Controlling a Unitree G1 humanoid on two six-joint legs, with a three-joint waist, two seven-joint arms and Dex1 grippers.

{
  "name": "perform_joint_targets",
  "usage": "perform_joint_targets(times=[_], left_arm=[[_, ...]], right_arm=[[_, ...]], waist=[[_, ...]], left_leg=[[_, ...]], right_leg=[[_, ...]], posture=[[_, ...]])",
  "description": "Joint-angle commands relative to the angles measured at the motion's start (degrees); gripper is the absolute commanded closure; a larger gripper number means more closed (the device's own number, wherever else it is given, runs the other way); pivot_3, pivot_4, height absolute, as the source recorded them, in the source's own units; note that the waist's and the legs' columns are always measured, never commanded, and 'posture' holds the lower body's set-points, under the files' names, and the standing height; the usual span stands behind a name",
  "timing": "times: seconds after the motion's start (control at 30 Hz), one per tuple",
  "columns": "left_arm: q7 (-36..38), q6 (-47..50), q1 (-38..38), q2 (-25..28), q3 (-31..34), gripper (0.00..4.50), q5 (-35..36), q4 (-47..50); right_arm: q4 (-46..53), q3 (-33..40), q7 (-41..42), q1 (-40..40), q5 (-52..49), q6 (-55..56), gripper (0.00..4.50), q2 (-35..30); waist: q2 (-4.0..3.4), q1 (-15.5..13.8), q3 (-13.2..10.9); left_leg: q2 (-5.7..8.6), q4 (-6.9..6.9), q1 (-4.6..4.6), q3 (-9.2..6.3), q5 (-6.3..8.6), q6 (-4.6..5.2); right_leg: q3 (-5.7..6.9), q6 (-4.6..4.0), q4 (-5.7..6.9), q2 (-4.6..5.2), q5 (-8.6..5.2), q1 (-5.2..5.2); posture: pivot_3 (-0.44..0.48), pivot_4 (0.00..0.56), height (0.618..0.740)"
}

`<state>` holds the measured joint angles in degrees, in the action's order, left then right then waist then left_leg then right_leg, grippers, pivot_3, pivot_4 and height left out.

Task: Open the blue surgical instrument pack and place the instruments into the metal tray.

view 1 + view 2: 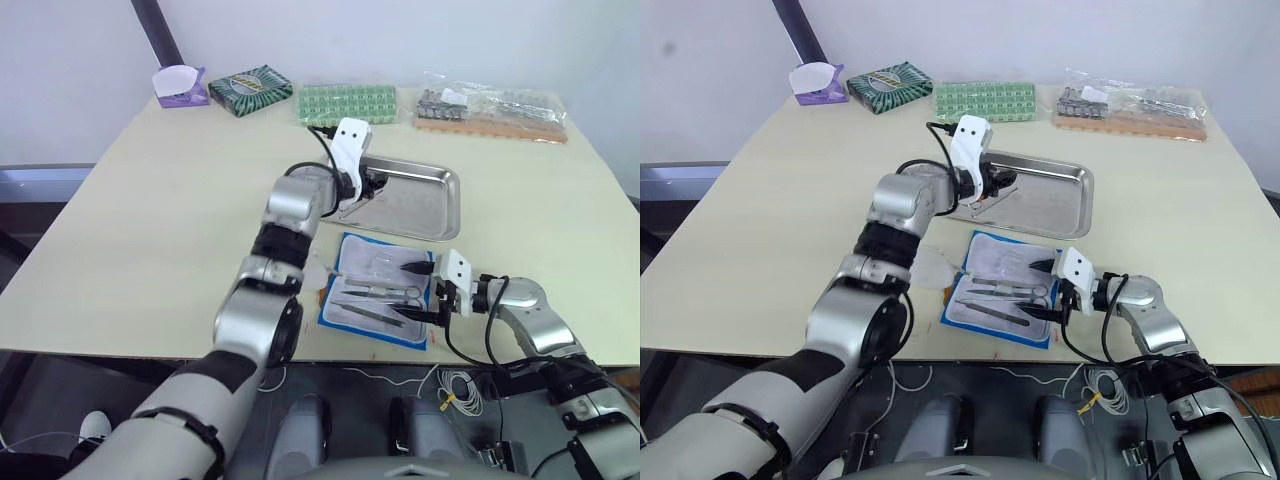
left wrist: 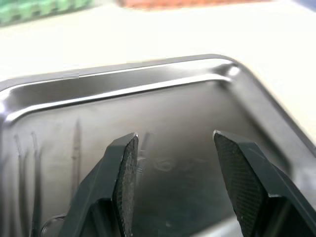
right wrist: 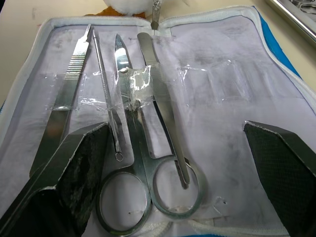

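The blue surgical instrument pack [image 1: 372,268] lies open near the table's front edge, whitish lining up. Several instruments [image 1: 380,293] rest under its clear straps: ring-handled scissors [image 3: 143,163], tweezers [image 3: 59,108] and a thin probe [image 3: 106,98]. My right gripper [image 1: 415,293] is open at the pack's right side, one finger on each side of the scissors' handles [image 3: 176,127], holding nothing. Behind the pack sits the metal tray [image 1: 425,205]. My left gripper [image 1: 378,186] hovers open and empty over the tray's left part [image 2: 175,143]. Slender metal tools [image 2: 34,168] lie on the tray floor beside it.
Along the far edge stand a purple holder [image 1: 180,85], a dark green patterned box [image 1: 250,90], a green grid-patterned pack [image 1: 347,103] and bagged metal parts [image 1: 490,108]. A whitish wad [image 1: 930,265] lies left of the pack. The table's front edge runs just below the pack.
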<state>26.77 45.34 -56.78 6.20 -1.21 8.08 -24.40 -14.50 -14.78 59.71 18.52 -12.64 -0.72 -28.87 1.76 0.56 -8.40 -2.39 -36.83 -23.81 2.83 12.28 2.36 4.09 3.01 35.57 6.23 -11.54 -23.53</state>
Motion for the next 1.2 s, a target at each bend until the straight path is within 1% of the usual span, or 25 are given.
perform_joint_targets(times=[0.03,0.1,0.17,0.23,0.3,0.33,0.4,0.47,0.57,0.6,0.63,0.67,0.7,0.8,0.83,0.93,1.03,1.1,1.2], left_arm=[[5.73,-2.31,4.80,1.60,-0.22,1.94,4.40,12.54],[9.51,-3.75,9.11,4.02,-0.05,1.94,6.35,17.80],[11.65,-5.12,11.31,5.31,0.36,1.94,8.06,20.43],[15.68,-6.98,13.28,8.08,-0.28,1.94,9.07,22.01],[23.19,-10.18,15.67,12.86,-1.70,1.94,10.09,23.32],[26.41,-12.34,16.89,14.36,-1.40,1.94,11.29,23.80],[31.61,-14.69,18.67,17.36,-1.54,1.94,12.89,23.87],[35.09,-16.22,19.75,19.57,-1.78,1.94,13.62,23.47],[42.48,-15.02,21.65,24.43,-1.24,1.16,16.60,23.28],[44.68,-15.59,22.35,25.97,-1.24,0.59,16.95,23.05],[47.01,-16.71,23.26,27.63,-1.25,0.13,17.09,22.94],[49.13,-17.72,24.15,29.19,-0.90,0.04,17.37,22.80],[50.54,-18.44,24.80,30.31,-0.68,0.04,17.66,22.75],[57.66,-21.21,26.45,35.90,0.93,0.04,18.40,20.59],[59.44,-22.25,26.59,37.41,1.06,0.04,18.30,19.67],[62.35,-24.60,25.73,40.01,1.44,0.04,17.79,16.89],[64.18,-26.26,24.38,41.52,1.17,0.04,17.15,14.94],[64.05,-28.58,23.73,41.49,0.19,0.04,15.84,14.24],[59.76,-30.87,22.95,39.13,-1.92,0.04,12.83,15.08]], right_arm=[[-7.53,-2.97,-1.71,-4.01,6.49,-5.32,0.00,-2.30],[-7.37,-2.93,-1.63,-4.08,6.34,-5.31,0.00,-2.28],[-7.37,-2.89,-1.59,-4.09,6.28,-5.24,0.00,-2.27],[-7.27,-2.80,-1.50,-4.10,6.11,-5.13,0.00,-2.22],[-7.15,-2.73,-1.37,-4.17,5.97,-4.86,0.00,-2.19],[-7.06,-2.68,-1.30,-4.23,5.89,-4.71,0.00,-2.19],[-6.97,-2.55,-1.19,-4.38,5.72,-4.38,0.00,-2.17],[-6.89,-2.45,-1.07,-4.53,5.63,-4.04,0.00,-2.13],[-6.43,-2.30,-0.78,-5.03,5.37,-3.36,0.00,-2.09],[-6.32,-2.17,-0.75,-5.15,5.22,-3.20,0.00,-2.02],[-6.10,-2.05,-0.60,-5.31,5.07,-3.02,0.00,-2.01],[-5.84,-1.92,-0.47,-5.46,4.92,-2.84,0.00,-2.03],[-5.59,-1.82,-0.38,-5.64,4.83,-2.71,0.00,-2.06],[-5.13,-1.31,0.20,-6.10,4.47,-1.98,0.00,-2.30],[-5.02,-1.19,0.35,-6.22,4.38,-1.90,0.00,-2.37],[-4.71,-0.98,0.70,-6.54,4.25,-1.74,0.00,-2.57],[-4.22,-0.68,1.20,-6.85,3.99,-1.80,0.00,-2.90],[-3.88,-0.47,1.29,-7.02,3.86,-1.91,0.00,-3.03],[-3.52,-0.29,1.26,-7.29,3.81,-2.10,0.00,-3.10]], waist=[[-0.04,0.00,-0.01],[-0.04,0.00,-0.02],[-0.06,-0.17,-0.04],[-0.07,-0.21,-0.05],[-0.14,-0.17,-0.06],[-0.18,-0.14,-0.06],[-0.20,-0.17,-0.06],[-0.21,-0.18,-0.07],[-0.27,-0.15,-0.11],[-0.30,-0.19,-0.13],[-0.32,-0.15,-0.14],[-0.34,-0.24,-0.15],[-0.35,-0.32,-0.16],[-0.45,-0.18,-0.23],[-0.45,-0.18,-0.23],[-0.48,-0.51,-0.25],[-0.47,-0.84,-0.28],[-0.49,-1.33,-0.30],[-0.48,-1.49,-0.30]], left_leg=[[0.00,0.00,0.00,0.00,0.00,0.00],[-0.01,0.00,0.00,0.00,0.00,0.00],[-0.01,-0.01,0.00,-0.01,0.00,0.00],[0.00,-0.02,-0.01,-0.03,0.00,0.00],[0.00,-0.02,-0.01,-0.02,0.00,0.00],[0.00,-0.02,-0.01,-0.02,0.00,0.00],[-0.01,-0.01,-0.01,-0.02,0.01,-0.01],[-0.01,0.00,-0.03,-0.03,0.01,-0.01],[-0.03,0.00,-0.05,-0.03,0.01,-0.01],[-0.03,0.00,-0.05,-0.03,0.01,-0.01],[-0.03,0.01,-0.06,-0.03,0.01,-0.01],[-0.03,0.06,-0.06,-0.03,0.01,-0.02],[-0.01,0.17,-0.07,-0.02,0.01,-0.02],[-0.02,0.30,-0.10,-0.01,0.01,-0.02],[-0.04,0.40,-0.13,0.00,0.01,-0.02],[-0.01,0.40,-0.16,-0.01,0.03,-0.05],[0.00,0.41,-0.18,-0.01,0.10,-0.16],[0.00,0.41,-0.18,-0.01,0.10,-0.16],[0.00,0.41,-0.21,-0.02,0.11,-0.17]], right_leg=[[-0.01,0.00,0.00,0.01,0.00,0.00],[-0.02,0.00,0.00,0.03,0.00,0.00],[-0.01,-0.01,0.00,0.03,-0.01,0.00],[-0.01,-0.01,0.00,0.03,-0.01,0.00],[-0.01,-0.01,-0.02,0.03,-0.01,-0.01],[-0.01,-0.01,-0.02,0.03,-0.01,-0.01],[-0.01,-0.01,-0.04,0.04,-0.02,-0.01],[0.00,-0.01,-0.07,0.05,-0.02,-0.01],[-0.01,-0.01,-0.15,0.07,-0.02,-0.02],[-0.01,-0.01,-0.16,0.09,-0.02,-0.02],[0.00,-0.01,-0.18,0.11,-0.02,-0.02],[-0.01,-0.01,-0.23,0.24,-0.02,-0.03],[0.04,-0.01,-0.33,0.37,-0.02,-0.03],[0.13,-0.01,-0.56,0.40,-0.02,-0.03],[0.33,-0.01,-0.72,0.46,-0.02,-0.03],[0.49,-0.01,-0.72,0.56,-0.02,-0.03],[0.78,-0.01,-0.73,0.67,-0.02,-0.03],[0.90,-0.01,-0.73,0.67,-0.02,-0.03],[0.99,0.00,-0.74,0.69,-0.02,-0.03]], posture=[[0.000,0.150,0.740],[0.000,0.150,0.740],[0.000,0.150,0.740],[0.000,0.150,0.740],[0.000,0.150,0.740],[0.000,0.150,0.740],[0.000,0.150,0.740],[0.000,0.150,0.740],[0.000,0.150,0.740],[0.000,0.150,0.740],[0.000,0.150,0.740],[0.000,0.150,0.740],[0.000,0.150,0.740],[0.000,0.150,0.740],[0.000,0.150,0.740],[0.000,0.150,0.740],[0.000,0.150,0.740],[0.000,0.150,0.740],[0.000,0.150,0.740]])
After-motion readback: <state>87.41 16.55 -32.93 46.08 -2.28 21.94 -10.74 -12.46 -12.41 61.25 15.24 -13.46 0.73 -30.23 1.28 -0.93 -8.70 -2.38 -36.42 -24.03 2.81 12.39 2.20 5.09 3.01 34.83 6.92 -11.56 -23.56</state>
